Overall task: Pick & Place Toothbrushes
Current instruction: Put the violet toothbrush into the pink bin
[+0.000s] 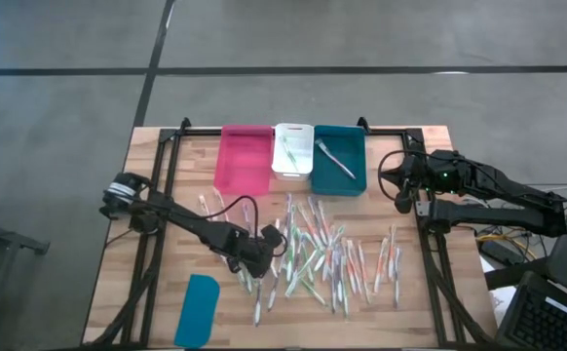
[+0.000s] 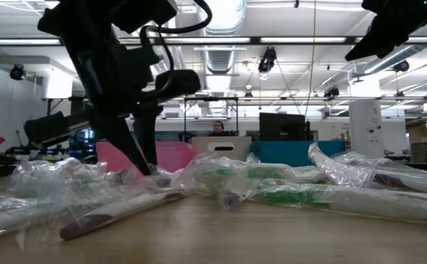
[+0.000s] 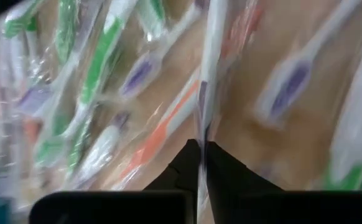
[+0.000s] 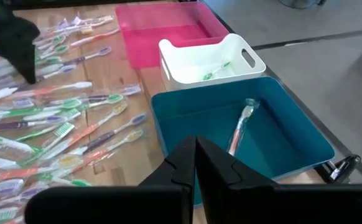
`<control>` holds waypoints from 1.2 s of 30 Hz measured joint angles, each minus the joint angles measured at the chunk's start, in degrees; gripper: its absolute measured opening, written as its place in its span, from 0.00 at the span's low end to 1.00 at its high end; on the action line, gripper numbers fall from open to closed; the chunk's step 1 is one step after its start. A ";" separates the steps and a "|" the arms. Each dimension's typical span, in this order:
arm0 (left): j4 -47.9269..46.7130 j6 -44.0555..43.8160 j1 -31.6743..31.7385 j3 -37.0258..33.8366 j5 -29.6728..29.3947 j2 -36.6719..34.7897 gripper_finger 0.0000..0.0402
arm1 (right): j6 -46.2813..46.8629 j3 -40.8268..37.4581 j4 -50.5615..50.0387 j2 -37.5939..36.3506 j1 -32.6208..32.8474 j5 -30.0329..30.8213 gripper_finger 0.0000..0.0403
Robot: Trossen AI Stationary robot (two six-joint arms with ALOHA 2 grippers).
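The left gripper (image 1: 264,244) is down in the toothbrushes (image 1: 327,255) scattered mid-table, its fingers pinching one wrapped brush (image 3: 209,74). The right gripper (image 1: 401,185) waits, pressed together, beside the teal bin (image 1: 339,158), which holds one brush; the white bin (image 1: 292,149) holds another, next to the pink bin (image 1: 245,159).

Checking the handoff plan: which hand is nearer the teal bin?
Right. The right hand hovers just beside the teal bin; the left hand is down in the toothbrushes.
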 joint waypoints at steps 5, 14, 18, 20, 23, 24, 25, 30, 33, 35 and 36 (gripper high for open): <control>-4.68 8.15 -1.17 -0.07 -11.16 -2.91 0.03 | 0.28 0.00 0.00 -0.02 0.02 0.01 0.02; -8.42 9.28 1.69 -0.07 -13.40 -16.25 0.03 | 0.18 0.00 0.00 -0.02 0.00 0.01 0.02; -8.41 15.69 6.35 -0.07 -13.90 -22.04 0.02 | 0.07 0.00 0.00 0.01 0.02 0.00 0.02; -8.77 21.55 9.10 -0.09 -16.95 -24.11 0.02 | -0.28 0.00 0.00 0.02 0.02 0.01 0.02; -8.66 27.21 14.27 -0.13 -21.00 -26.44 0.02 | 0.15 0.00 0.00 0.02 0.02 -0.01 0.02; -8.67 28.21 16.54 -0.13 -20.38 -27.09 0.02 | 0.37 0.00 0.00 0.00 0.00 0.01 0.02; -8.52 28.85 18.92 -0.11 -18.83 -27.59 0.02 | 0.38 0.00 0.00 0.02 0.02 0.00 0.02; -8.37 31.47 31.56 0.19 -8.74 -28.28 0.02 | -0.28 0.00 0.00 0.00 0.02 0.01 0.02; -8.10 33.99 37.85 0.28 -4.93 -27.34 0.02 | 0.34 0.00 0.00 0.00 0.02 -0.01 0.02; -6.87 36.07 40.91 0.24 -3.87 -26.48 0.02 | 0.38 0.00 0.00 -0.04 0.02 0.01 0.02; -6.23 36.95 42.16 0.24 -3.44 -25.92 0.02 | 0.32 -0.02 -0.02 -0.04 0.02 0.00 0.02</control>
